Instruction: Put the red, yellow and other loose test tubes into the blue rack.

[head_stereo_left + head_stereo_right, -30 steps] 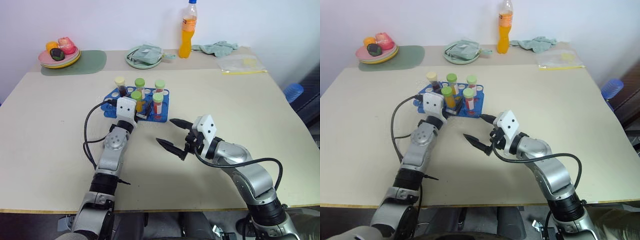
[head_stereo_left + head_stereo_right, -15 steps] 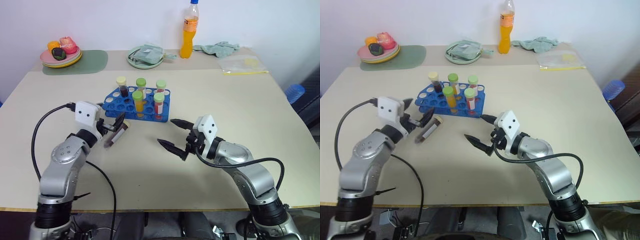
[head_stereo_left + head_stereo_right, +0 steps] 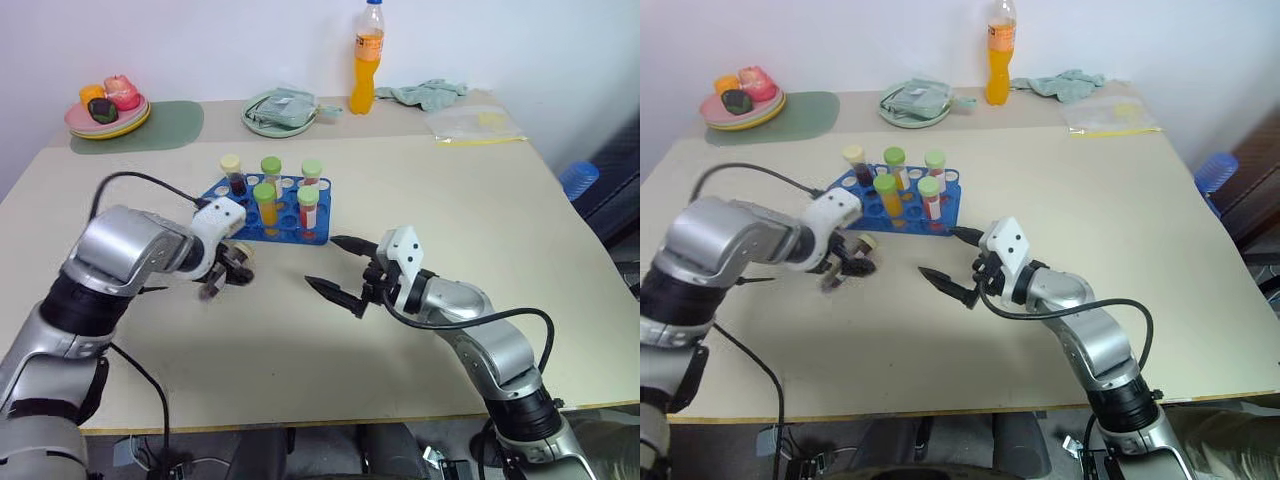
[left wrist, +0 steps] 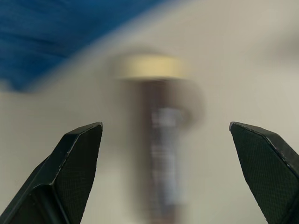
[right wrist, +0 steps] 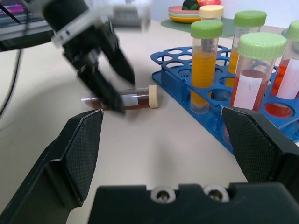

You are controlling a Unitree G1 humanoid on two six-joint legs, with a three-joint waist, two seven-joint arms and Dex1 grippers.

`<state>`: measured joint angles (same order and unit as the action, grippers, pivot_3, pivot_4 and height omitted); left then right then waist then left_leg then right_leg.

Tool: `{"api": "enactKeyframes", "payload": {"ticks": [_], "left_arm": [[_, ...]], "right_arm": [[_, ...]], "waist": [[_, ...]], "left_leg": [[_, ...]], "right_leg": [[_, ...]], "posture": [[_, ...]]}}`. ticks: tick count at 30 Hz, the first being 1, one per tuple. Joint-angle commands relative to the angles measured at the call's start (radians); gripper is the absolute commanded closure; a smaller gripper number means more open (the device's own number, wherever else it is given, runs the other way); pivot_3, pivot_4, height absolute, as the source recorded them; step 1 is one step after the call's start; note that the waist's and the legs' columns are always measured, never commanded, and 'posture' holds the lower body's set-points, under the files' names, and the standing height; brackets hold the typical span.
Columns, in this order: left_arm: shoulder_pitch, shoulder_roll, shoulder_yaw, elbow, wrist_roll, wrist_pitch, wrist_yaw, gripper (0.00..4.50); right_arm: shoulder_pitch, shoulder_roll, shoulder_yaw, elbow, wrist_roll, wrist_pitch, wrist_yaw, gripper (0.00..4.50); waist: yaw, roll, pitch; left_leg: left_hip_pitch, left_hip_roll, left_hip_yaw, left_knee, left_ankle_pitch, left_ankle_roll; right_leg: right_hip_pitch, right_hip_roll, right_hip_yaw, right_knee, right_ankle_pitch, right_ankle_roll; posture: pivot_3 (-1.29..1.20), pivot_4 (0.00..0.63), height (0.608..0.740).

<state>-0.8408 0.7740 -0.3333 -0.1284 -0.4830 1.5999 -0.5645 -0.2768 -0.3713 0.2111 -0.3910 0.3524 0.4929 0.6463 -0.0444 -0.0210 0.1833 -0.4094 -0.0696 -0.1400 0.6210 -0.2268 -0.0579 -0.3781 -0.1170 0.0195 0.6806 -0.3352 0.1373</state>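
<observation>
A beige table (image 3: 440, 200) stands against a plain pale wall (image 3: 200, 40); a blue water jug stands to its right

Both head views look forward and down over the bench (image 3: 420, 190) — blue rack (image 3: 262, 212) at eleven o'clock. The left wrist view hangs close over the lying dark tube (image 4: 161, 154); the right wrist view, low and level, shares tube and rack.
</observation>
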Motion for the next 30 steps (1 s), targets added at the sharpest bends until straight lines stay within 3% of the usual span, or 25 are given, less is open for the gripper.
{"api": "enactKeyframes", "payload": {"ticks": [1,3,5,12,17,20,21,24,27,30], "left_arm": [[-0.033,0.028,-0.073,0.024,0.047,-0.025,0.013,0.04],[-0.034,0.027,-0.101,0.044,0.059,-0.045,0.012,0.04],[-0.03,0.029,-0.125,0.045,0.076,-0.064,0.012,0.55],[-0.009,0.057,-0.079,-0.005,0.082,-0.087,0.018,3.7],[0.093,0.137,0.075,-0.11,0.084,-0.22,0.005,3.72],[0.236,0.119,0.312,-0.184,0.068,-0.491,-0.013,3.72],[0.272,0.06,0.426,-0.2,0.053,-0.562,0.023,3.72],[0.32,-0.086,0.601,-0.214,0.038,-0.677,0.123,3.72],[0.337,-0.228,0.598,-0.189,0.148,-0.842,0.292,3.72],[0.361,-0.334,0.506,-0.112,0.32,-1.084,0.434,3.72]], "right_arm": [[0.012,0.011,-0.006,-0.046,-0.001,-0.013,-0.019,0.0],[0.02,0.014,-0.009,-0.054,-0.002,-0.01,-0.032,0.0],[0.027,0.015,-0.01,-0.063,-0.003,-0.007,-0.042,0.0],[0.038,0.005,-0.009,-0.083,0.003,0.003,-0.049,0.0],[0.038,-0.007,-0.012,-0.087,0.006,0.007,-0.041,0.0],[0.035,-0.016,-0.017,-0.084,0.007,0.006,-0.032,0.0],[0.03,-0.016,-0.02,-0.076,0.005,0.003,-0.032,0.0],[0.02,-0.013,-0.023,-0.06,0.001,-0.004,-0.031,0.0],[0.004,-0.003,-0.014,-0.043,0.001,-0.01,-0.026,0.0],[-0.014,0.01,-0.001,-0.023,-0.003,-0.018,-0.016,0.0]], "waist": [[-0.002,0.0,0.0],[0.0,0.0,0.0],[0.003,0.0,0.0],[-0.001,0.0,0.0],[0.001,0.0,0.0],[0.004,0.0,0.0],[0.006,0.0,0.0],[0.021,-0.001,0.0],[0.029,-0.001,0.0],[0.032,-0.001,-0.001]], "left_leg": [[0.0,0.0,0.0,0.0,0.0,0.0],[0.0,0.0,0.0,0.0,0.0,0.0],[0.0,0.0,0.0,0.0,0.0,0.0],[0.0,0.0,0.0,0.0,0.0,0.0],[-0.001,0.0,0.001,-0.001,0.0,0.0],[-0.001,0.0,0.001,-0.001,0.0,0.0],[-0.001,0.0,0.001,-0.001,0.0,0.0],[-0.001,0.001,0.001,0.0,0.0,0.0],[-0.001,0.0,0.001,0.0,0.0,0.0],[-0.001,-0.001,0.001,0.001,0.0,0.0]], "right_leg": [[0.0,0.0,0.001,0.0,0.0,0.0],[-0.001,0.0,0.001,0.0,0.0,0.0],[-0.001,0.0,0.001,0.0,0.0,0.0],[0.0,0.0,0.002,0.001,0.0,0.0],[-0.003,0.0,0.003,0.001,0.0,0.0],[-0.003,-0.001,0.003,0.0,0.0,0.0],[-0.003,-0.002,0.003,0.0,0.0,0.0],[-0.001,-0.002,0.002,-0.001,0.0,0.0],[0.0,-0.002,0.002,-0.002,0.0,0.0],[0.0,-0.002,0.002,-0.002,0.0,0.0]], "posture": [[0.0,0.15,0.74],[0.0,0.15,0.74],[0.0,0.15,0.74],[0.0,0.15,0.74],[0.0,0.15,0.74],[0.0,0.15,0.74],[0.0,0.15,0.74],[0.0,0.15,0.74],[0.0,0.15,0.74],[0.0,0.15,0.74]]}}
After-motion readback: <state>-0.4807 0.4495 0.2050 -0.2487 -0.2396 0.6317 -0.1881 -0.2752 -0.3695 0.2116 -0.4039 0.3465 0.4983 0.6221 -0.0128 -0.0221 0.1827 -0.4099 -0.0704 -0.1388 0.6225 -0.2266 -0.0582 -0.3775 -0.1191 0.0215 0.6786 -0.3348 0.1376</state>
